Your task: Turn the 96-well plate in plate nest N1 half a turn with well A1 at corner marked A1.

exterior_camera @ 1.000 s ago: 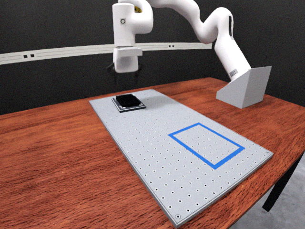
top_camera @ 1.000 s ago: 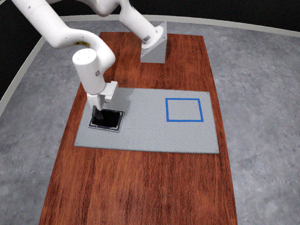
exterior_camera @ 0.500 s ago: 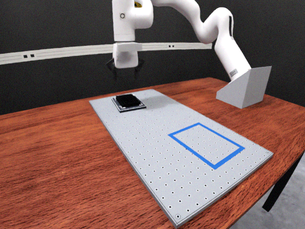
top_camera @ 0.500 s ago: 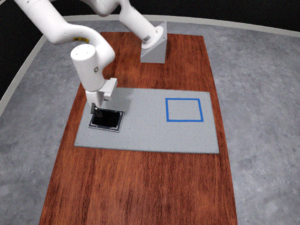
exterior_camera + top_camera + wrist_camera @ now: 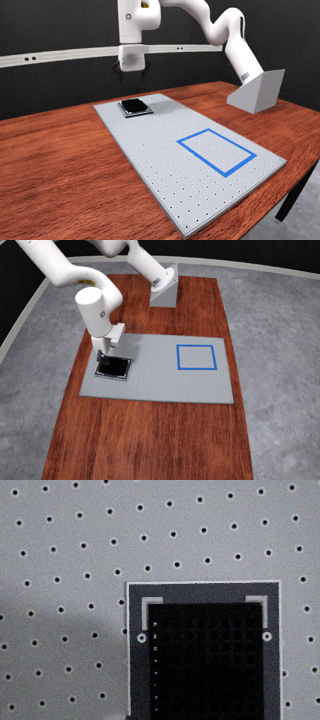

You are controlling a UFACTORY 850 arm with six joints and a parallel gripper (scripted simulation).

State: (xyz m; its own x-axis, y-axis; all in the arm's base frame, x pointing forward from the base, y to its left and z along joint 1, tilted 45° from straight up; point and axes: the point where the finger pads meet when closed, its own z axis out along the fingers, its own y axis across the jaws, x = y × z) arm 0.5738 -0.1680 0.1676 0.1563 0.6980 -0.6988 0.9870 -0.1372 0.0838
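The black 96-well plate (image 5: 115, 366) (image 5: 134, 104) (image 5: 207, 665) lies flat in the dark grey plate nest N1 (image 5: 111, 377) (image 5: 136, 113) (image 5: 200, 592), between the white corner locators (image 5: 150, 602). The nest stands near the left end of the grey perforated board (image 5: 160, 384) (image 5: 168, 165) (image 5: 75, 555). My gripper (image 5: 103, 359) (image 5: 131, 74) is open and empty. It hangs well above the plate, clear of it, and does not show in the wrist view. The wrist view shows only one end of the plate. I cannot make out the cut-off corner or the A1 mark.
A blue outlined rectangle (image 5: 196, 345) (image 5: 201, 158) is marked on the board's right part. The arm's grey base block (image 5: 164, 295) (image 5: 258, 95) stands on the wooden table (image 5: 144, 441) behind the board.
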